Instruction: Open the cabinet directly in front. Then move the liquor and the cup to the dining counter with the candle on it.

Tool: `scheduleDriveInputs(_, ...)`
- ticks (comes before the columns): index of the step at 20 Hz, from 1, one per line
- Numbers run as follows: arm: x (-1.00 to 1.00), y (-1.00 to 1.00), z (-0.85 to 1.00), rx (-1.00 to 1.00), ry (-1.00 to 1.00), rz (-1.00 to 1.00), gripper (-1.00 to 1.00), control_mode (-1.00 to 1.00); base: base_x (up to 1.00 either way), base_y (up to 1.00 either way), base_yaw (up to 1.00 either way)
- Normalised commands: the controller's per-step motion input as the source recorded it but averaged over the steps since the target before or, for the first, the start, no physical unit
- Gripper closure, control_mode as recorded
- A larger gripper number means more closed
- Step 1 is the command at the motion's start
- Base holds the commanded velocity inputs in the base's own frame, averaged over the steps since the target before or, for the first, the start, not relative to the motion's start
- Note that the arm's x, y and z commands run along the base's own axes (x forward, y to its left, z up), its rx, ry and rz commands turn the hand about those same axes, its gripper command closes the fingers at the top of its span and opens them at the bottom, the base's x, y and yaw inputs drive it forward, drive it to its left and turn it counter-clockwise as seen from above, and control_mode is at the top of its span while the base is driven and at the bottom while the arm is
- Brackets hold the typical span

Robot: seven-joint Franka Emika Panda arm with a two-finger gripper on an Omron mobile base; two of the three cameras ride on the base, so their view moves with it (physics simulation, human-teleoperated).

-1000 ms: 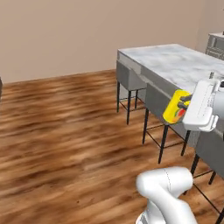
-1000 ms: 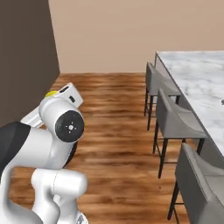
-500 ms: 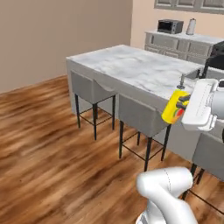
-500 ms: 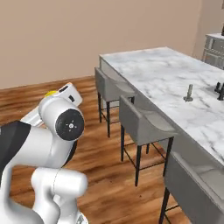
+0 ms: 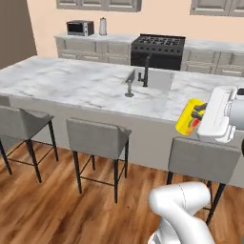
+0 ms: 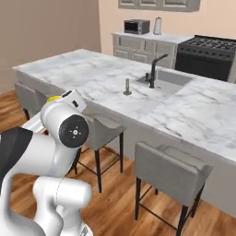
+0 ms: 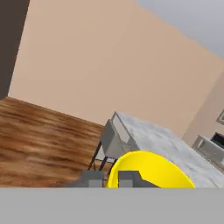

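Observation:
My gripper (image 5: 198, 113) hangs at the right of the left base view, shut on the yellow cup (image 5: 189, 116), whose red-orange mark faces the fingers. The cup floats above a stool, on the near side of the dining counter (image 5: 71, 81), which runs across in front with a sink (image 5: 148, 79) and a dark faucet (image 5: 146, 70). A yellow sliver of the cup (image 6: 54, 98) peeks over the arm in the right base view. In the hand view the cup (image 7: 151, 169) sits by the fingertips (image 7: 131, 178), with the dining counter (image 7: 162, 141) beyond. The cabinet and the liquor are out of view.
Grey stools (image 5: 97, 138) (image 5: 19, 121) (image 5: 202, 157) line the counter's near side on a wood floor. A small grey upright piece (image 5: 129, 89) stands beside the sink, too small to name. Behind are a black stove (image 5: 157, 47), a microwave (image 5: 79, 27) and a paper towel roll.
Both base views have swung round, so the camera has moved: the counter went from the right edge to straight ahead. The cup stays in the shut gripper.

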Motion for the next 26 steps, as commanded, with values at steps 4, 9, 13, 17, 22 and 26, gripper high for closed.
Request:
scheduleDriveInputs(4, 0.00, 0.00, 0.00, 0.00, 0.00, 0.00, 1.00, 1.00, 0.42, 0.24, -0.79)
scheduleDriveInputs(9, 0.00, 0.00, 0.00, 0.00, 0.00, 0.00, 1.00, 1.00, 0.37, 0.62, -0.73)
scheduleDriveInputs(13, 0.00, 0.00, 0.00, 0.00, 0.00, 0.00, 1.00, 1.00, 0.43, 0.99, -0.55)
scheduleDriveInputs(17, 0.00, 0.00, 0.00, 0.00, 0.00, 0.00, 1.00, 1.00, 0.66, 1.00, -0.33)
scheduleDriveInputs(22, 0.00, 0.00, 0.00, 0.00, 0.00, 0.00, 1.00, 1.00, 0.79, 0.93, -0.19)
scheduleDriveInputs(26, 0.00, 0.00, 0.00, 0.00, 0.00, 0.00, 1.00, 1.00, 0.66, 0.15, -0.06)
